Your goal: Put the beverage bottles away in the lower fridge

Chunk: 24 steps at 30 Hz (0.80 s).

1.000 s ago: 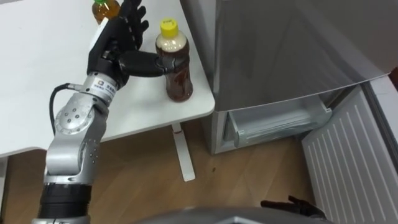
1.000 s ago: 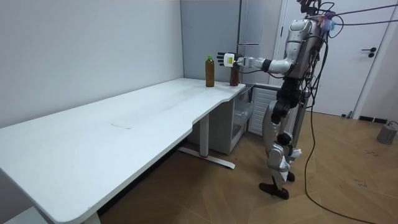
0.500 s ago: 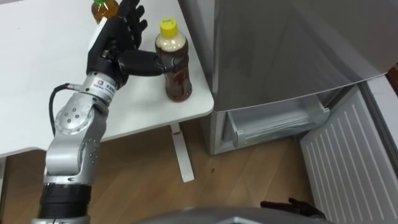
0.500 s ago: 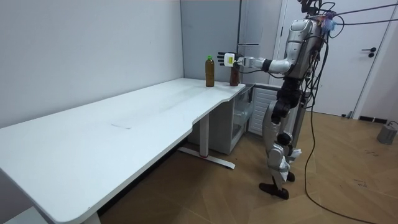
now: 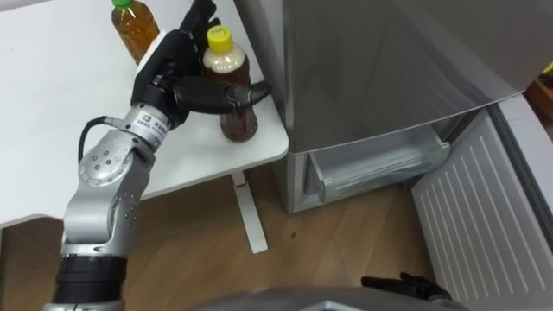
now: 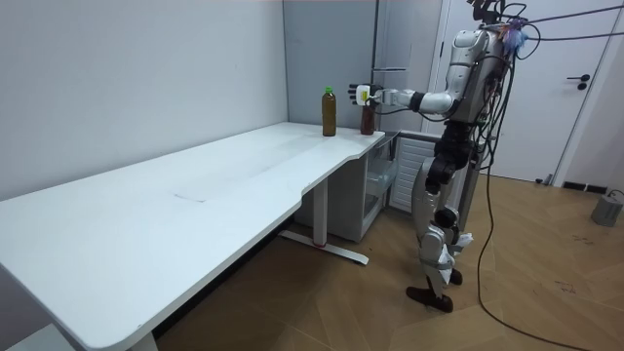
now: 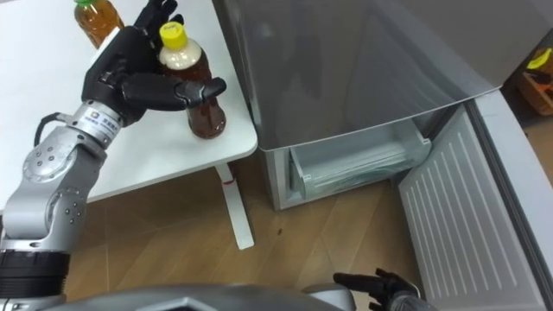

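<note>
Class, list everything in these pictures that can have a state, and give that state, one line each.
Yellow-capped bottle: capped, upright on the table corner, gripped.
Green-capped bottle: capped, upright, untouched.
Left hand: shut round the yellow-capped bottle.
Right hand: low, away from both bottles.
Lower fridge door: open.
Upper fridge door: shut.

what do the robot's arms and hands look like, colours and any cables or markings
The left arm is silver-grey metal, with a round bolted joint and a black ribbed band lower down. A black cable loops beside the wrist, next to a white label with small print. The left hand is glossy black. The right hand is black too.
</note>
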Motion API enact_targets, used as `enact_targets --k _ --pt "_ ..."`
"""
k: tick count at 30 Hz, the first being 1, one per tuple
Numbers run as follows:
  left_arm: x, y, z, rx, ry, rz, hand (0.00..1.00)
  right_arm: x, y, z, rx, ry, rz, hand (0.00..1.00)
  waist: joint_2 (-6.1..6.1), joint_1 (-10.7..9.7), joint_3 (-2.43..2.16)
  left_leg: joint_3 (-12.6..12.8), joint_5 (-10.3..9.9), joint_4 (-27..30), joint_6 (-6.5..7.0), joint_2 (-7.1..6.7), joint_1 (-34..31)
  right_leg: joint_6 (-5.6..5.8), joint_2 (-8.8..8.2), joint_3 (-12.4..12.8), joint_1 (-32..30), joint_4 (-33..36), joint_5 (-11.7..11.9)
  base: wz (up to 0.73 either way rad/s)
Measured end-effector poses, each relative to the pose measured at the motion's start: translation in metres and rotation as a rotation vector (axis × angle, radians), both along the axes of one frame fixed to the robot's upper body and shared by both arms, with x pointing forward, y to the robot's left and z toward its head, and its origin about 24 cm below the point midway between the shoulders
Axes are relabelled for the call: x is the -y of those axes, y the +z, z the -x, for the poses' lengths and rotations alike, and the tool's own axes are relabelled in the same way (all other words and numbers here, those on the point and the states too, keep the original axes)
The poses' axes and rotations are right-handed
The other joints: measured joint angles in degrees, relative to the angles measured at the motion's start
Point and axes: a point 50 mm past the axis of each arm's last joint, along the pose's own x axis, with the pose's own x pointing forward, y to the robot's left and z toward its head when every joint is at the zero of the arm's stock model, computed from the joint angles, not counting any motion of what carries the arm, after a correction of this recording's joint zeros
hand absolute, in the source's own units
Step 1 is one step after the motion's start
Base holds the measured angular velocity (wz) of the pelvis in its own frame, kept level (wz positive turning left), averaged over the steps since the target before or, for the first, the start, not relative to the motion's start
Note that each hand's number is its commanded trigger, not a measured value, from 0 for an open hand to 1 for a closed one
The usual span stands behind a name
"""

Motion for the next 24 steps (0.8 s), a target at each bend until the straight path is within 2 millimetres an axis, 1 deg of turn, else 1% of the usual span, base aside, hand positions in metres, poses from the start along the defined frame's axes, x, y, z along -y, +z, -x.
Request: enact_targets --k 6,7,8,9,24 --pt "0.0024 -0.0001 0.0005 0.001 -0.033 -0.001 0.00 0.0024 0.0005 0.0005 -0.004 -0.002 0.012 0.00 0.12 0.1 0.01 0.0 0.0 0.1 -0.01 0.01 0.1 0.00 0.01 0.0 0.0 0.0 0.0 0.00" --pt "0.0029 -0.0001 0.0006 0.002 -0.039 -0.001 0.27 0.0025 0.0004 0.0007 -0.005 -0.003 0.015 0.00 0.11 0.1 0.01 0.0 0.0 0.1 -0.01 0.00 0.1 0.00 0.00 0.0 0.0 0.0 0.0 0.00" --pt "0.0034 -0.0002 0.0007 0.002 -0.044 -0.001 0.58 0.0025 0.0004 0.0010 -0.007 -0.004 0.016 0.00 0.10 0.1 0.02 0.0 0.0 0.1 -0.01 0.00 0.1 0.00 0.00 0.0 0.0 0.0 0.0 0.00" --pt "0.0036 -0.0001 0.0008 0.002 -0.048 -0.001 1.00 0.0025 0.0004 0.0011 -0.007 -0.004 0.016 0.00 0.09 0.1 0.03 0.0 0.0 0.1 -0.01 0.00 0.1 0.00 0.00 0.0 0.0 0.0 0.0 0.00" --pt "0.0037 -0.0015 0.0011 -0.005 -0.066 -0.013 1.00 0.0029 0.0001 0.0023 -0.018 -0.002 0.033 0.00 -0.34 0.1 0.27 0.0 0.0 0.1 -0.01 0.00 0.0 0.00 0.00 0.1 -0.1 -0.1 0.0 0.00"
